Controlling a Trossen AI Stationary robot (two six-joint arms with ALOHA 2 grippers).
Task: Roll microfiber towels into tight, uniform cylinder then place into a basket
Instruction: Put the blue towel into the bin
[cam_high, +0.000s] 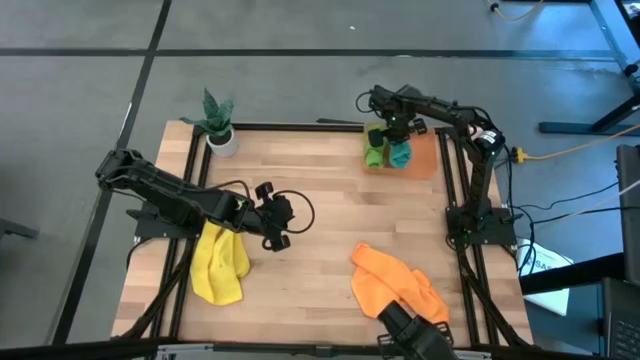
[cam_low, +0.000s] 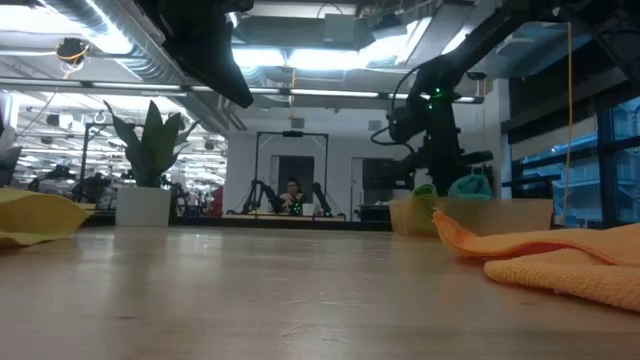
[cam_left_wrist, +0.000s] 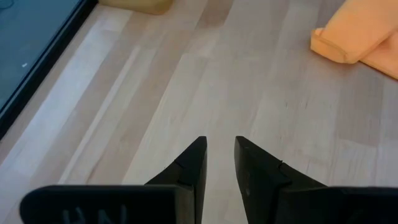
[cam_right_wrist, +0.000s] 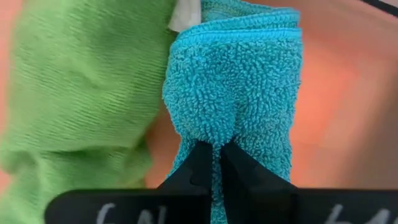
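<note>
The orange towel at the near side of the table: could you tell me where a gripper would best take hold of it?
Probably at the folded edge of the orange towel that faces the table's middle. The left wrist view shows it as a thick, raised lip on bare wood, so the nearly shut left gripper could open and come in low from the centre. The rest lies crumpled.

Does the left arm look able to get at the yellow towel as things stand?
Probably yes. The left hand hangs just beside the yellow towel, which lies uncovered on the table; the right hand is far off at the basket.
</note>
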